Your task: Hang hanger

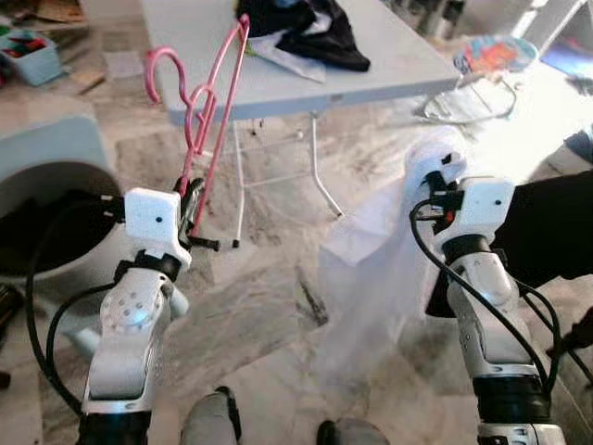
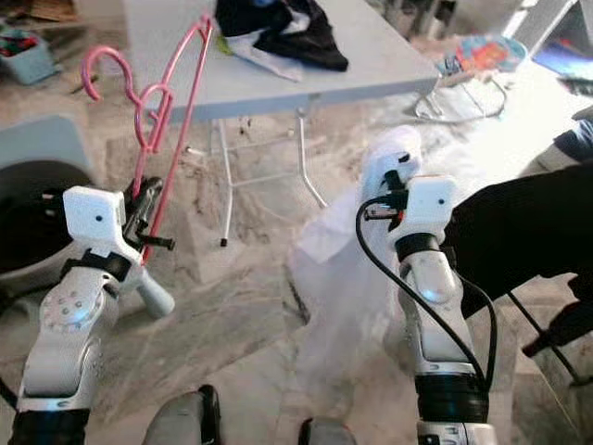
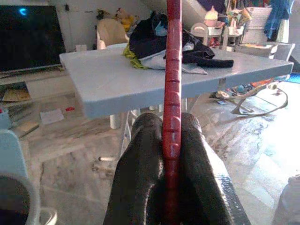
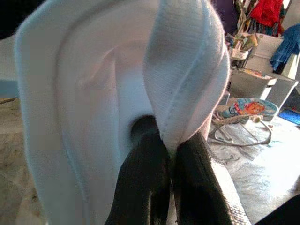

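A pink plastic hanger [image 1: 208, 102] stands upright in front of me, hook at the top left. My left gripper [image 1: 192, 199] is shut on its lower bar; the left wrist view shows the bar [image 3: 171, 93] clamped between both black fingers [image 3: 140, 178]. My right gripper [image 1: 443, 176] is shut on a white garment [image 1: 389, 260] that hangs down toward the floor. In the right wrist view the white knit collar [image 4: 187, 70] is pinched between the fingers [image 4: 140, 187].
A grey folding table [image 1: 278, 79] stands ahead with dark clothes [image 1: 310, 28] piled on it. A round grey basin [image 1: 46, 195] sits at my left. A dark-sleeved person [image 1: 556, 227] is at the right edge. Marble floor [image 1: 250, 315] lies below.
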Tool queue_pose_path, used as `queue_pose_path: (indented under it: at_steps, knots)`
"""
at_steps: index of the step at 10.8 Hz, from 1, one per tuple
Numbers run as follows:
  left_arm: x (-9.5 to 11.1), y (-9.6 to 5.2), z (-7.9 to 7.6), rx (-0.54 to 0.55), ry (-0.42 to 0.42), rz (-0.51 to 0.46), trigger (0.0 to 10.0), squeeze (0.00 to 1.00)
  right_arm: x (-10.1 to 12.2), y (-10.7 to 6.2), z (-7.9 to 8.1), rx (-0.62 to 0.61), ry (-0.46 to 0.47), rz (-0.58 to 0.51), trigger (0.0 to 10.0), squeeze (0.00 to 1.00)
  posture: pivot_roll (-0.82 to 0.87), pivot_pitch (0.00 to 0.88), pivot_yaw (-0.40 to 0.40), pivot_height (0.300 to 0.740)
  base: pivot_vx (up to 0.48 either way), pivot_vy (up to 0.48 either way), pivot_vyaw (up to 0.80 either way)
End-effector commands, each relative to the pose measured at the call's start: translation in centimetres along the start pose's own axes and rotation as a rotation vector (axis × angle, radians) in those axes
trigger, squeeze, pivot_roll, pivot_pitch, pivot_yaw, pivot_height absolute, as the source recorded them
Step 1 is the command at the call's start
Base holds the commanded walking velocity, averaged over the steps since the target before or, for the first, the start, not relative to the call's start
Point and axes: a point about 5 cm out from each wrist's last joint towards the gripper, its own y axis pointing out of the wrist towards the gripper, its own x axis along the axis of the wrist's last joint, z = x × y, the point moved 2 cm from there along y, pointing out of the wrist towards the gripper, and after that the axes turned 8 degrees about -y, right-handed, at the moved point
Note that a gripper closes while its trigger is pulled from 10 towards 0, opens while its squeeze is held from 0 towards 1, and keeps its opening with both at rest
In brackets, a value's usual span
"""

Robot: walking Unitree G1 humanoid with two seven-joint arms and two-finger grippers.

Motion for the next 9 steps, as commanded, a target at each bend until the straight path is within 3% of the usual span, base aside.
queue_pose_path:
  at_steps: [1,3,9]
  knots:
    - [0.38,0.21,-0.34,-0.010,-0.008,-0.014,10.0,0.00,1.72,0.45,0.01,0.011,-0.018,-0.066,0.0,0.00,-0.05,0.110,-0.066,0.740,0.315,0.000,0.00]
    - [0.56,0.40,-0.74,-0.019,-0.015,-0.021,10.0,0.00,1.87,0.73,-0.01,0.002,-0.028,-0.069,0.0,0.00,-0.05,0.113,-0.065,0.740,0.322,0.000,0.80]
    - [0.47,0.31,-0.91,-0.014,-0.022,-0.020,10.0,0.00,2.24,1.17,0.41,0.005,-0.011,-0.087,0.0,0.00,-0.04,0.111,-0.066,0.740,0.434,0.000,0.00]
